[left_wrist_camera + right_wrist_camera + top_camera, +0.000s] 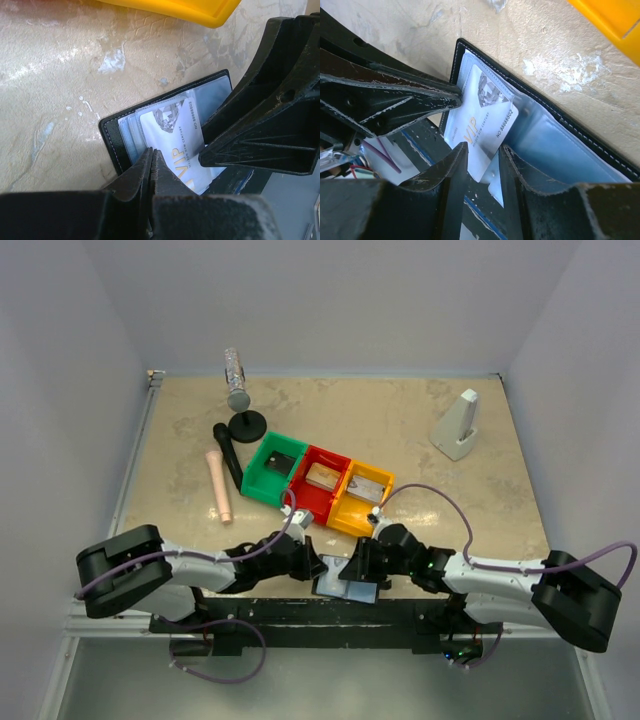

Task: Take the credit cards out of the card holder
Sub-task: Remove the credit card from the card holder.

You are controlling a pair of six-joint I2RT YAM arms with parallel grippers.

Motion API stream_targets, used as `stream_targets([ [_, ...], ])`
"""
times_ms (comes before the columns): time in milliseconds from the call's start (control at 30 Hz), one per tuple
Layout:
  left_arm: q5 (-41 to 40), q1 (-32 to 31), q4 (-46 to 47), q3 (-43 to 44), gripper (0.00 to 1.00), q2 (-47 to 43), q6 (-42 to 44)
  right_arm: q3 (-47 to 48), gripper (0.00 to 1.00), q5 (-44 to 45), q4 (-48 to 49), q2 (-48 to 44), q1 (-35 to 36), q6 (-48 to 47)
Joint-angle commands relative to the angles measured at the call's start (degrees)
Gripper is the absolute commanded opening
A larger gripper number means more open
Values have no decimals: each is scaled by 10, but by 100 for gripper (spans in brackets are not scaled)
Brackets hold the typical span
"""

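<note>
Card holder: lying open at the near edge of the worktop, between the two arms. White VIP card is sticking out of its clear pocket.
Left pincer: pressed together, tip resting at the card's edge.
Right pincer: standing partly spread, the card's free end showing in its gap.
Yellow bin: sitting just beyond the holder.

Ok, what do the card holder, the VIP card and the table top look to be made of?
Card holder: black leather or imitation, matte, pale stitching along its edge; pockets inside look like glossy clear plastic. VIP card: likely plastic, smooth white, printed lettering. Table top: mottled beige, stone-look, possibly laminate; cannot tell which.
</note>
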Motion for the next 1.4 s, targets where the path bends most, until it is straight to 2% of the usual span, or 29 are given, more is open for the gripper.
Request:
stream_targets([
  [0,-5,-5,-16,-24,0,-10,-5,-7,36,8,75,-9,3,30],
  [433,-25,-8,-17,-40,0,-26,-14,-21,35,12,113,-6,2,85],
  [567,-29,-8,-16,-44,0,-28,-16,-36,35,10,153,4,1,102],
  [933,-14,-12,26,-54,0,-21,-12,-20,34,-11,198,42,2,96],
  [1367,-5,-26,71,-61,0,-21,-5,9,36,-29,196,76,2,91],
])
